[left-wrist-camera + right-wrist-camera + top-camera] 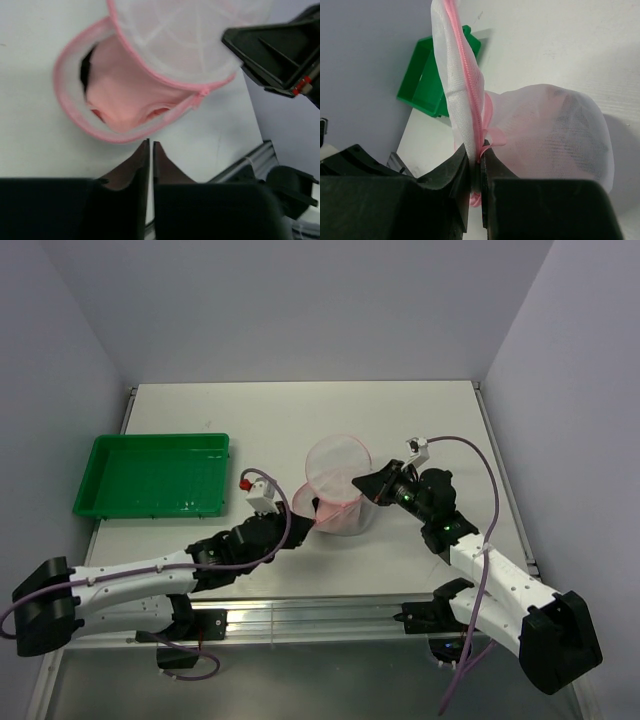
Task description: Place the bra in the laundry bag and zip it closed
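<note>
Right end effector is pinched tight on the pink zipper trim of the laundry bag. The trim runs straight up and away from its fingertips, so you've got the mesh flap held on edge, w/ the bag body bulging off to one side of it. Left end effector has its fingers pressed together on nothing, tips aimed at the bag's mouth, near the rim but not touching.

The bra sits inside the bag: pink fabric fills the opening as seen from the left wrist. The flap covers only part of the mouth, so by my read the stuffing is done and the zip isn't.

What matters for you next: a small pink tab, prob. the zipper pull, sits where the flap meets the lower rim, ahead of the left end effector and a bit to one side. Left arm is the free one, and the mouth faces it. The rim curves away from the tab round the open side, so the pull would have to follow that arc. I'd say spread the left fingers, take the tab, and let the right hold the rim steady as the anchor. Risk: soft mesh, bag may drag across the surface instead of zipping.

Green tray is well off on the left arm's side, not involved.
</note>
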Tool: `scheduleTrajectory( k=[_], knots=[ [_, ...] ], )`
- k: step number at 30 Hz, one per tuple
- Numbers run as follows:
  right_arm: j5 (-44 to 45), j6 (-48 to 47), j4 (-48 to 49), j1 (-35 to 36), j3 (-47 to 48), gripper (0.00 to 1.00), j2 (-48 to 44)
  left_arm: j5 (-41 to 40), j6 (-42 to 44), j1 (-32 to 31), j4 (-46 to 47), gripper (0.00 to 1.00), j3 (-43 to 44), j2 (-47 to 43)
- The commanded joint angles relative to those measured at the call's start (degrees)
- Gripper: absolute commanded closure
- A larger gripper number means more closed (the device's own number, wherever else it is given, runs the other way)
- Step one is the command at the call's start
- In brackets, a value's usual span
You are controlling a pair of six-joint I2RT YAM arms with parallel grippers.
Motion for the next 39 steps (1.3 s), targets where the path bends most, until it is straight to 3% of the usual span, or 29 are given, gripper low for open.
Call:
scheduleTrajectory(
  k=[1, 3, 8, 15, 30, 39],
  knots=[
    [-1.1, -0.7, 2.9, -0.4, 1.4, 1.00, -1.4, 11.9, -2.4, -0.5, 12.6, 0.83, 2.2, 5.9],
    [-0.4, -1.1, 2.4, -0.4, 1.4, 1.00, -1.6, 16.1, -4.6, -0.6, 15.9, 0.65, 4.5, 10.7],
    [-0.1, -0.8, 2.7, -0.4, 0.4, 1.00, -2.7, 23.0, -9.4, -0.5, 24.9, 0.49, 6.8, 18.7],
    [-1.1, -0.1, 4.0, -0.2, -1.4, 1.00, -4.3, 21.7, -11.3, 2.0, 26.7, 0.48, 9.0, 24.8],
    [-3.5, 0.8, 5.2, -0.3, -2.7, 1.00, -5.0, 17.0, -9.1, 3.6, 28.0, 0.52, 7.5, 25.1],
    [-2.8, 1.1, 4.7, -0.3, -2.7, 1.00, -6.6, 17.6, -9.3, 4.1, 28.0, 0.50, 5.7, 24.8]
  ],
)
